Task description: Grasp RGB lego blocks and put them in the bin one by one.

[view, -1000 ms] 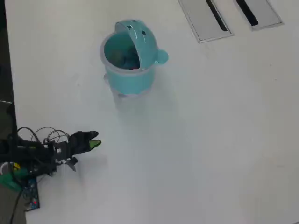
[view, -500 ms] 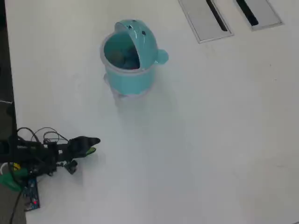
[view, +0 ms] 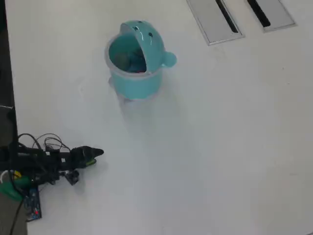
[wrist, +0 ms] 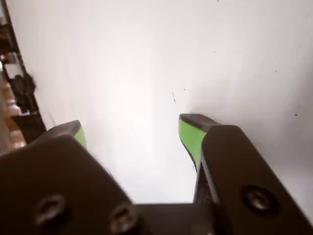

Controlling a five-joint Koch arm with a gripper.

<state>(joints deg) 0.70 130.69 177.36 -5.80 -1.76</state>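
Lego blocks are hard to pick out: inside the teal bin (view: pixel 139 78) I can make out only dim shapes and a speck of red, nothing certain. That bin stands toward the far edge of the white bench (view: pixel 220 147), lid tipped up, side knob to the right in the overhead view. My pincer (wrist: pixel 132 134) sits low near the bench's left edge, well apart from the bin, its green-lined jaws spread wide with only bare bench between them.
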